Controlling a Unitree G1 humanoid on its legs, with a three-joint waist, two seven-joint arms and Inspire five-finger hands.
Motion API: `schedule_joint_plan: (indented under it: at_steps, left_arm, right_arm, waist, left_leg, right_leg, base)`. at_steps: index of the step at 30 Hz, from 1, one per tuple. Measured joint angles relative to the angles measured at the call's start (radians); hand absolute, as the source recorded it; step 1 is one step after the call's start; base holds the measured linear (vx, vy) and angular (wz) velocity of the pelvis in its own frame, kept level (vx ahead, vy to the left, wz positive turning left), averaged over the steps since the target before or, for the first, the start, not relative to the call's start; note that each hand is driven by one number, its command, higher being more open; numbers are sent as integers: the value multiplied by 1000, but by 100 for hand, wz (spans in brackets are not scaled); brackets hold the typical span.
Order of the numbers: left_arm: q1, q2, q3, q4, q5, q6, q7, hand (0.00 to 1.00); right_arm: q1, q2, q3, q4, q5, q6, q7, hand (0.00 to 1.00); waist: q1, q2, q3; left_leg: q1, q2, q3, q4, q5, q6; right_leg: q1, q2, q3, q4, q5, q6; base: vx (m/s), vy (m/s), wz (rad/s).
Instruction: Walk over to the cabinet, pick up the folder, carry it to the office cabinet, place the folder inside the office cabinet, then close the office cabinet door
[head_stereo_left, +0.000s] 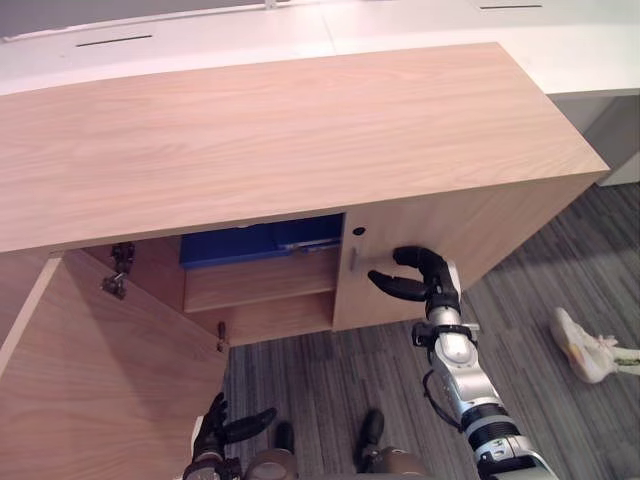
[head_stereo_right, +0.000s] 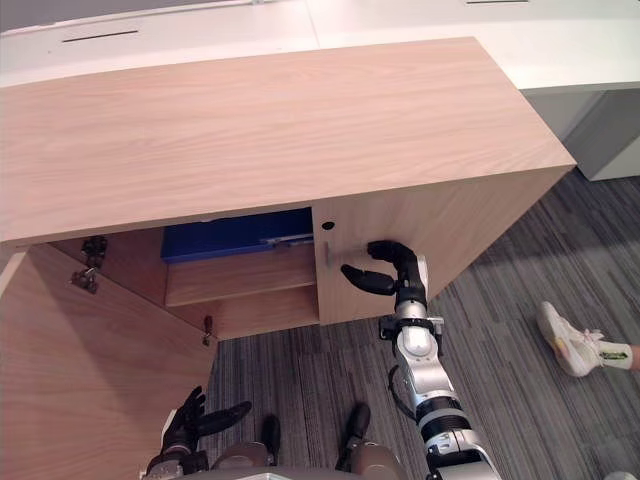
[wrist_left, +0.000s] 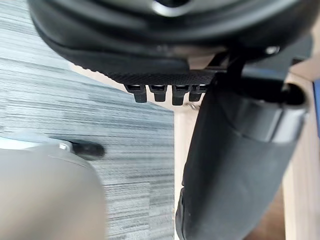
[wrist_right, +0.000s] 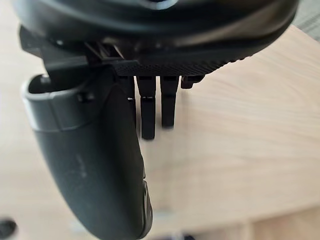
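Note:
A blue folder (head_stereo_left: 258, 243) lies flat on the upper shelf inside the light-wood office cabinet (head_stereo_left: 280, 140). The cabinet's left door (head_stereo_left: 100, 370) stands swung wide open toward me, and its right door (head_stereo_left: 440, 235) is closed. My right hand (head_stereo_left: 422, 276) hovers open in front of the closed right door, beside its small metal handle (head_stereo_left: 354, 260), holding nothing. In the right wrist view its fingers (wrist_right: 155, 107) point at the bare wood. My left hand (head_stereo_left: 218, 428) hangs low by the open door's lower edge, open and empty.
Grey striped carpet (head_stereo_left: 330, 370) covers the floor in front of the cabinet. A person's white shoe (head_stereo_left: 582, 345) rests on the carpet to the right. White desks (head_stereo_left: 450, 30) stand behind the cabinet. A lower shelf (head_stereo_left: 270, 320) sits under the folder.

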Motion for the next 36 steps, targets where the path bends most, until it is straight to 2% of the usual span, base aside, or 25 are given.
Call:
schedule_joint_plan:
  at_steps: [2, 6, 9, 10, 11, 12, 13, 14, 15, 17, 18, 20, 22, 23, 24, 25, 26, 27, 30, 31, 33, 36]
  left_arm:
    - [12, -7, 12, 3, 0, 3, 0, 100]
    - [22, -12, 26, 6, -4, 8, 0, 100]
    - [20, -1, 18, 5, -4, 12, -4, 100]
    - [17, 4, 13, 1, -5, 12, -6, 100]
    - [10, 17, 3, -10, -9, 12, -7, 100]
    - [3, 26, -3, -15, -10, 12, -7, 100]
    - [-7, 42, -3, -24, -22, 11, -7, 100]
    - [-8, 50, -2, -37, -41, 11, -3, 100]
    - [-8, 55, -2, -42, -48, 11, 0, 100]
    - [-14, 48, 2, -44, -83, 11, 4, 100]
    - [-13, 19, 2, -49, -98, 7, 3, 100]
    - [-8, -18, 3, -55, -104, 7, 2, 100]
    - [2, -47, 30, -63, -129, 7, 3, 100]
    - [9, -53, 58, -67, -137, 7, 5, 100]
    - [8, -54, 81, -78, -140, 7, 4, 100]
    - [12, -54, 90, -82, -142, 7, 4, 100]
    - [33, -56, 107, -94, -147, 7, 4, 100]
    - [44, -57, 120, -104, -152, 5, 4, 100]
    - [48, -24, 171, -153, -157, 3, 13, 100]
    - [48, 6, 175, -180, -157, 3, 21, 100]
    - [52, 43, 189, -227, -157, 1, 25, 100]
    - [54, 87, 216, -327, -156, -6, 43, 100]
  right_arm:
    - [81, 25, -10, 55, -1, 0, 24, 100]
    - [187, 72, -75, 187, -12, 10, 46, 100]
    - [242, 93, -155, 268, -11, 31, 46, 100]
    - [257, 95, -174, 279, -9, 39, 46, 100]
    - [279, 99, -186, 279, -8, 40, 46, 100]
    - [292, 100, -188, 280, -6, 40, 47, 100]
    - [318, 106, -189, 291, 0, 40, 48, 100]
    - [332, 117, -192, 315, 1, 40, 47, 100]
    - [332, 121, -194, 329, 1, 40, 47, 100]
    - [323, 124, -220, 353, 5, 44, 46, 100]
    - [318, 121, -247, 355, 26, 44, 39, 100]
    - [313, 111, -273, 352, 33, 44, 27, 100]
    - [293, 111, -302, 351, 33, 45, 15, 100]
    - [281, 113, -308, 351, 36, 47, 4, 100]
    - [270, 119, -309, 345, 38, 48, -1, 100]
    - [265, 116, -310, 337, 38, 49, -3, 100]
    - [259, 103, -311, 322, 38, 48, -6, 100]
    - [252, 94, -312, 316, 38, 48, -6, 100]
    - [206, 101, -321, 310, 38, 43, -5, 100]
    - [187, 102, -321, 309, 38, 43, -4, 100]
    - [179, 102, -321, 309, 38, 44, -1, 100]
    - [176, 101, -320, 308, 38, 44, 2, 100]
  waist:
    - [16, 0, -12]
    - [10, -1, -20]
    - [-23, -4, -19]
    - [-34, -5, -20]
    - [-45, -17, -25]
    - [-52, -27, -29]
    - [-65, -46, -34]
    - [-68, -80, -48]
    - [-65, -94, -51]
    - [-56, -77, -47]
    - [-45, -55, -51]
    - [-41, -24, -42]
    - [-40, -9, -41]
    - [-41, -13, -39]
    - [-43, -23, -31]
    - [-44, -26, -28]
    - [-40, -21, -31]
    - [-45, -13, -33]
    - [-34, -15, -32]
    - [-31, -15, -32]
    - [-28, -14, -31]
    - [-26, -13, -30]
  left_leg:
    - [3, 3, -3, -11, 5, 0]
    - [7, 2, -2, -11, -1, -2]
    - [4, 1, -21, 16, -10, 0]
    - [-11, 4, -34, 43, -19, 1]
    - [-43, 1, -65, 78, -26, 5]
    - [-64, -4, -89, 95, -29, 6]
    - [-97, -19, -145, 123, -36, 3]
    - [-120, -45, -192, 140, -38, 0]
    - [-125, -56, -211, 142, -36, -5]
    - [-141, -54, -266, 139, -21, -20]
    - [-157, -42, -305, 114, 8, -21]
    - [-181, -34, -308, 76, 64, -20]
    - [-211, -21, -193, 61, 70, 75]
    - [-223, 1, -88, 58, 42, 114]
    - [-250, 8, 10, 121, 14, 87]
    - [-264, 7, 49, 182, 9, 80]
    - [-249, 7, 101, 256, 47, 77]
    - [-239, 4, 121, 246, 38, 63]
    - [-176, -21, 99, 116, 61, 31]
    - [-151, -38, 83, 55, 95, 34]
    - [-122, -52, 54, 10, 115, 36]
    - [-101, -57, 32, -6, 122, 37]
  right_leg:
    - [2, 3, -3, 2, -9, 2]
    - [3, 1, 0, 17, -8, 1]
    - [-21, -16, 36, 118, -43, 10]
    - [-61, -21, 128, 207, -60, 9]
    - [-102, -22, 229, 282, -82, 15]
    - [-116, -26, 271, 311, -99, 24]
    - [-121, -38, 323, 348, -152, 37]
    - [-108, -56, 354, 350, -210, 49]
    - [-95, -63, 362, 339, -237, 55]
    - [-72, -58, 312, 312, -264, 58]
    - [-67, -54, 257, 308, -270, 48]
    - [-67, -62, 188, 307, -275, 41]
    - [-65, -75, 117, 294, -268, 27]
    - [-55, -97, 73, 273, -245, 23]
    - [-42, -126, 32, 265, -238, 28]
    - [-33, -140, 18, 268, -238, 29]
    - [-13, -146, 3, 266, -241, 38]
    - [1, -143, -4, 265, -246, 45]
    - [47, -147, -35, 209, -234, 65]
    - [66, -148, -50, 184, -227, 69]
    - [96, -148, -67, 164, -226, 70]
    - [127, -145, -78, 151, -226, 69]
  base:
    - [40, -9, 12]
    - [58, 19, 4]
    - [28, 61, 23]
    - [-39, 103, 42]
    - [-41, 115, 59]
    - [-56, 48, 107]
    - [-59, -65, 134]
    - [-58, -115, 131]
    - [-67, -165, 109]
    - [-80, -154, 93]
    - [-67, -112, 95]
    - [-49, -60, 118]
    - [-39, -16, 112]
    - [3, 34, 105]
    - [27, 48, 102]
    - [55, 88, 79]
    - [61, 21, 53]
    - [80, 65, 57]
    - [42, 89, 51]
    - [14, 43, 37]
    - [15, 36, 38]
    - [8, -4, 23]
